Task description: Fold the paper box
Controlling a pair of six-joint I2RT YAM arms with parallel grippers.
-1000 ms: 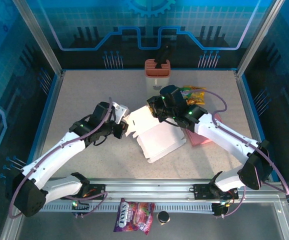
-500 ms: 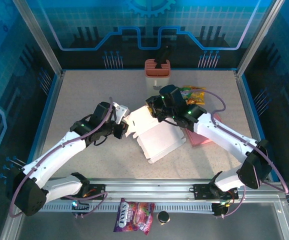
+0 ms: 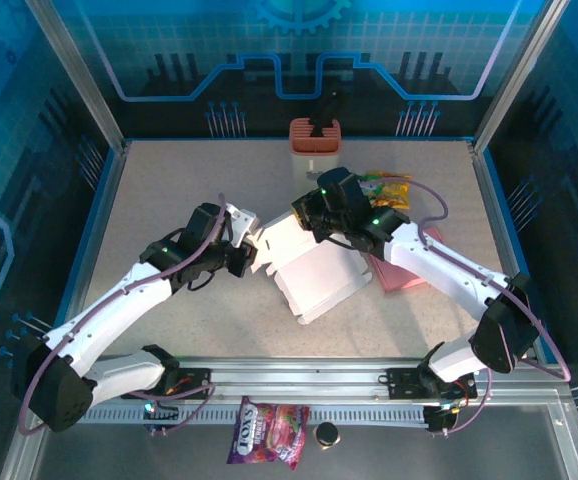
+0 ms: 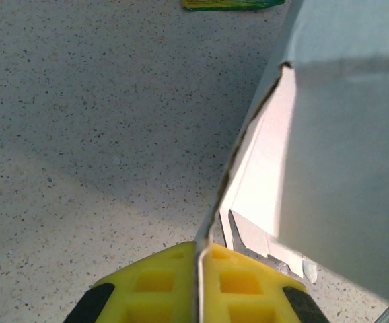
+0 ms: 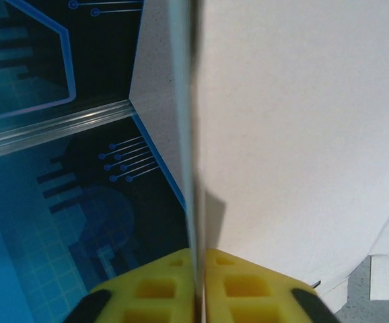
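Pinching a thin flap edge, the left gripper [image 4: 198, 266] was closed tight on the white die-cut paper box [image 3: 317, 278], which sat half-raised at the middle of the speckled grey table [image 3: 169, 180]. The right gripper [image 5: 198, 264] was likewise clamped on an upright panel at the box's far side. Judging by the loose tabs and slanted, open walls, folding looked only partly done: sides were lifted, but tabs remained to be tucked and the shape closed.
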